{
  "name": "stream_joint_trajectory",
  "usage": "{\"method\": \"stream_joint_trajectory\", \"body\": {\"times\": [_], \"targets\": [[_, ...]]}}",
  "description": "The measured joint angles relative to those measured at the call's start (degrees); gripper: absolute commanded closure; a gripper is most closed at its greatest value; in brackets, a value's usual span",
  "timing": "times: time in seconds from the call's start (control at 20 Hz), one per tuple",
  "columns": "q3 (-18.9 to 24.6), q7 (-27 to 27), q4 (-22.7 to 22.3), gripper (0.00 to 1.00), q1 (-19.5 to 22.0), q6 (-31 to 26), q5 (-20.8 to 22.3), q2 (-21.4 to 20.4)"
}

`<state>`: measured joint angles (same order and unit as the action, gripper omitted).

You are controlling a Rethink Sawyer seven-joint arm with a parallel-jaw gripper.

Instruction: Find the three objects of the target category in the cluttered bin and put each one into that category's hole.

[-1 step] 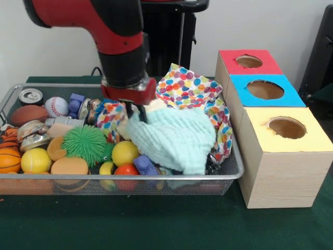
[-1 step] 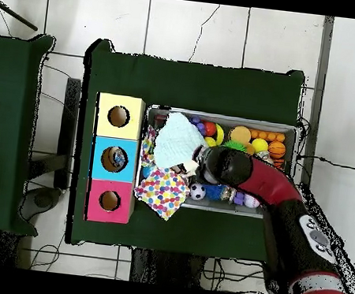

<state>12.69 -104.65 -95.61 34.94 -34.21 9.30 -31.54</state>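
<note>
My gripper (image 1: 135,113) hangs from the red and black arm over the middle of the wire bin (image 1: 119,177). It is shut on the right edge of a mint knitted cloth (image 1: 174,139), which bunches up toward it and drapes over the bin's left half. From above, the gripper (image 2: 197,169) sits at the corner of the mint cloth (image 2: 177,141). A polka-dot cloth (image 1: 187,88) spills over the bin's far left side. Right of the gripper lie a green spiky ball (image 1: 85,143), a yellow ball (image 1: 125,153), a baseball (image 1: 56,106) and a football (image 1: 28,114).
Left of the bin stand three boxes with round holes: red (image 1: 248,61), blue (image 1: 265,89) and yellow (image 1: 286,127). A can (image 1: 30,96), a basketball (image 1: 9,159), orange sponges (image 1: 69,166) and a purple toy (image 1: 145,165) crowd the bin.
</note>
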Motion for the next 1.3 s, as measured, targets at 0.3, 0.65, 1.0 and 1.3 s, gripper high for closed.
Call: {"method": "stream_joint_trajectory", "body": {"times": [0.3, 0.65, 1.0, 1.3], "targets": [[1.8, 0.5, 3.1, 1.00, 5.1, -5.4, 4.8, -3.5], [4.4, 1.0, 6.9, 1.00, 8.9, -5.5, 8.9, -5.0], [7.5, 2.5, 11.0, 1.00, 10.4, -9.0, 12.1, -5.1], [9.7, 4.9, 13.6, 1.00, 10.5, -14.4, 13.8, -5.5]]}}
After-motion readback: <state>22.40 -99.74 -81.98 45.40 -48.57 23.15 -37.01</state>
